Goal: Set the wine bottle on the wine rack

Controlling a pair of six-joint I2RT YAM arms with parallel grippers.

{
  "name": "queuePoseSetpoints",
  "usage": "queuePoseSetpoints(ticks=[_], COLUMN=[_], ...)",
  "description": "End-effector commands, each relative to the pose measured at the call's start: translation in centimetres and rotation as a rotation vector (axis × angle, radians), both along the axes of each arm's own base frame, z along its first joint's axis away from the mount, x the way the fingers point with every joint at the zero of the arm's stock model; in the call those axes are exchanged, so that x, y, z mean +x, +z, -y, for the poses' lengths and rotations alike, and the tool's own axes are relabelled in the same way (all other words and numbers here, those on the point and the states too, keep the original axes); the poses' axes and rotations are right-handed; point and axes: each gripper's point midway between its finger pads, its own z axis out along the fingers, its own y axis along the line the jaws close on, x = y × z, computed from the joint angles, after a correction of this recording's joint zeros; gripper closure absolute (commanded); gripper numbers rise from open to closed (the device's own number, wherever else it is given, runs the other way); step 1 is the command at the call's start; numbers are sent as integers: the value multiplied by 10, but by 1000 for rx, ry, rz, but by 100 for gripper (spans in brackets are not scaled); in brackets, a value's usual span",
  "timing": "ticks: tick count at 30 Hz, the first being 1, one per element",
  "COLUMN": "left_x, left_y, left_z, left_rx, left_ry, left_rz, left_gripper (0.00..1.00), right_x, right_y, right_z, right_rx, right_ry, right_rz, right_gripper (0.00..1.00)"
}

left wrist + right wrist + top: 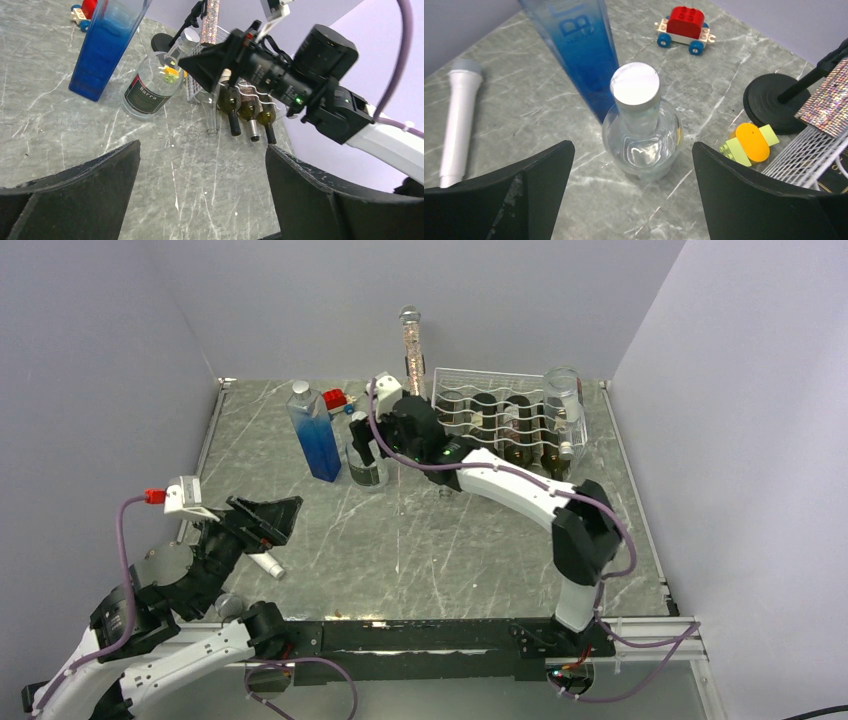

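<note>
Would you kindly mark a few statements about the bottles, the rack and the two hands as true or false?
1. The clear bottle stands upright on the table. True.
2. The right hand is shut on the clear bottle. False: it is open, its fingers clear of the bottle.
3. The wine rack holds no bottles. False: dark bottles lie in it.
4. The left hand is open and holds nothing. True.
5. The blue bottle lies on its side. False: it stands upright beside the clear bottle.
</note>
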Motion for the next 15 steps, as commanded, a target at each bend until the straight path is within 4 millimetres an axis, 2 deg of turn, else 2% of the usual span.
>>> queuePoseSetpoints(ticks=[1,8,15], left_x=[-2,1,3], left_y=[5,-1,-2], left_z=[-8,-1,3], left_rx=[-32,8,25], left_ry=[22,9,3], left_rz=[3,-10,-5], left_gripper=[1,1,1], right_x=[32,44,43], right_y=[31,5,-16], right_z=[-11,-27,-27], right_rx=[49,-21,-92], right_ry=[-135,-137,-142], right_rz=[41,-2,-24], right_gripper=[14,33,37])
